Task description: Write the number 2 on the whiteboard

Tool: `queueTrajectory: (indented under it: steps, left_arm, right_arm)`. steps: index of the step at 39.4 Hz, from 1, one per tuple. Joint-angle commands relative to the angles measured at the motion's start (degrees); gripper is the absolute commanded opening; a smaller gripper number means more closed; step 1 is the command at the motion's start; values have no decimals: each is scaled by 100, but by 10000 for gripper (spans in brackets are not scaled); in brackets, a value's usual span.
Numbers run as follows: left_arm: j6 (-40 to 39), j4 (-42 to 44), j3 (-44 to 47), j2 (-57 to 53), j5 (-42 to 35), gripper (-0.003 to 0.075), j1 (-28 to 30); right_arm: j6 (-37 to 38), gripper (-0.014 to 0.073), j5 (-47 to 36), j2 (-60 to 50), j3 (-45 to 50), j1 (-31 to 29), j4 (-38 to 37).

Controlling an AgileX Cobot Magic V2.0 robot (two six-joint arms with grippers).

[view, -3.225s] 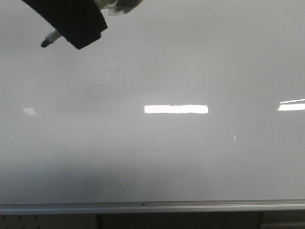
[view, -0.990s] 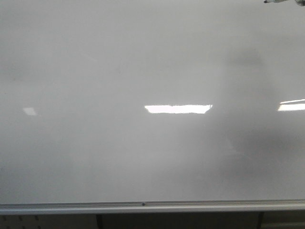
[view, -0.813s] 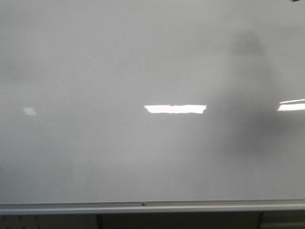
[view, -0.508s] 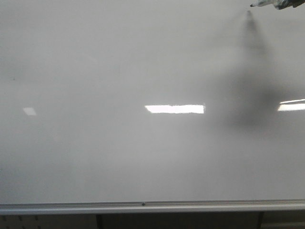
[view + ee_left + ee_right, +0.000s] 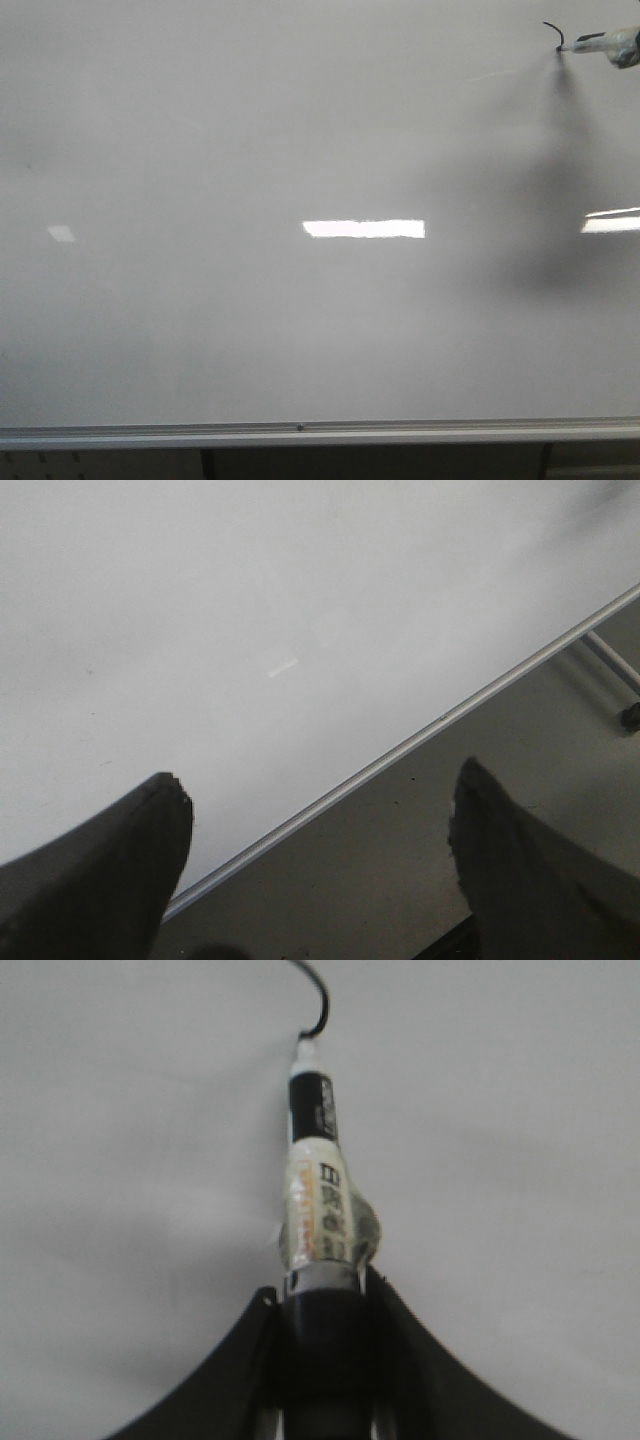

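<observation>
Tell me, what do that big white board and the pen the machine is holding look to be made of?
The whiteboard looks like a smooth, glossy coated panel: it mirrors the ceiling lights as bright rectangles. Its frame looks like brushed silver metal, probably aluminium. The marker seems to be plastic, with a black barrel, a printed label and what looks like clear tape wrapped around it; the tip is likely felt.

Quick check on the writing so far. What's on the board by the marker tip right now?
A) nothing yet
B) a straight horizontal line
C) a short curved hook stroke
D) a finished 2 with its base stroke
C: a short curved black stroke ends at the marker tip on the whiteboard, with no base stroke drawn.
</observation>
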Motion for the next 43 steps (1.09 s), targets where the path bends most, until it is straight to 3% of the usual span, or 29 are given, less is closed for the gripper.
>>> queueTrajectory:
  steps: [1, 11, 26, 35, 43]
  left_arm:
    - [-39, -118, -136, -77, -345, 524, 20]
    - [-39, -118, -136, -77, -345, 522, 20]
    - [-39, -118, -136, -77, -345, 447, 20]
    - [-39, -118, -136, -77, -345, 397, 20]
    - [-39, -118, -136, -77, -345, 346, 20]
  right_arm:
    - [-62, 36, -118, 141, -181, 163, 97]
    - [-62, 36, -98, 252, -198, 417, -22]
    - [-62, 36, 27, 224, -203, -583, -76]
    - [-70, 36, 281, -667, -203, -90, 135]
    - [-414, 36, 1419, -1503, -203, 739, 121]
